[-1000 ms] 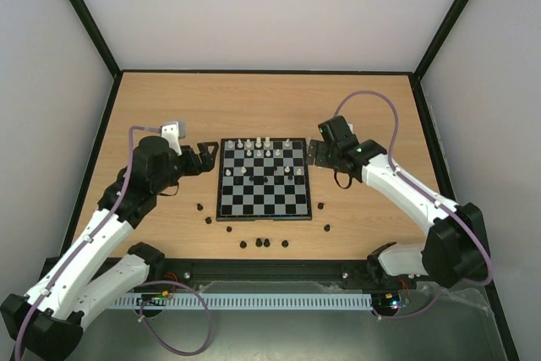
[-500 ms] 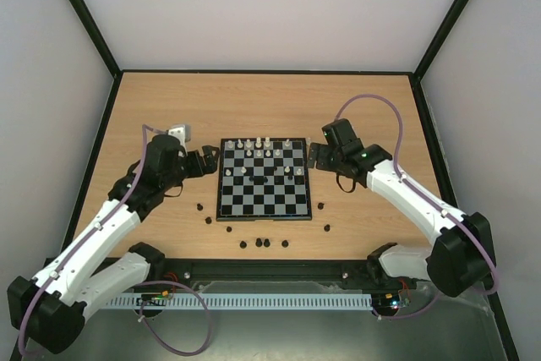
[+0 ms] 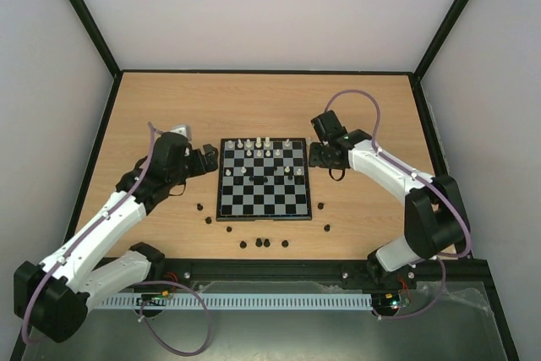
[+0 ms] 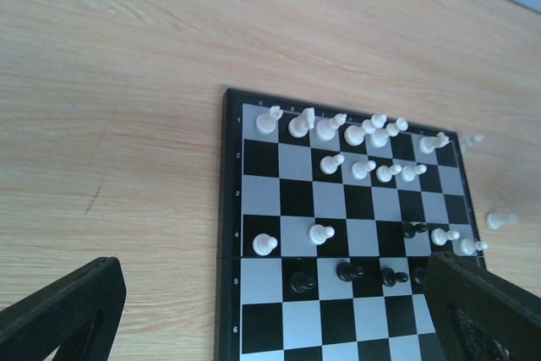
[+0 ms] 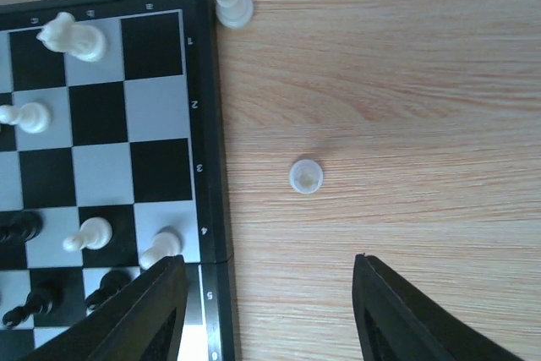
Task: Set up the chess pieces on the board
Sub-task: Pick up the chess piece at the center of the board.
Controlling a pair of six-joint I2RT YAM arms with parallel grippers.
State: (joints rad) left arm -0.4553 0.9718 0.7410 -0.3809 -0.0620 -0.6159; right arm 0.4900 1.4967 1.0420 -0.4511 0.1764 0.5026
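One small white chessman [image 5: 306, 176] stands alone on the wooden tabletop [image 5: 439, 73], near the right frame of the chessboard [image 5: 213, 124] and just ahead of the right gripper [image 5: 266, 268], whose fingers are parted with nothing between them; a second white piece [image 5: 231, 3] stands off the squares, right against the board's far corner. The left gripper [image 4: 270, 310] hangs beside the board's left edge, its fingers spread wide and empty. White men fill most of the two far ranks; a few strays, white and black, sit mid-board; several black chessmen [image 3: 258, 243] lie scattered on the table off the near edge, well apart from both grippers.

Each piece looks like hard, glossy plastic, so I judge it very light, stiff and not fragile, but slippery and quick to tip or skitter at a glancing touch. The lone chessman is probably best taken from straight above, with the fingers straddling its head or upper stem rather than the flared base, and closing squarely so it does not squirt sideways. On the crowded ranks a narrow opening would spare the neighbours; the board itself seems light enough to slide if nudged.
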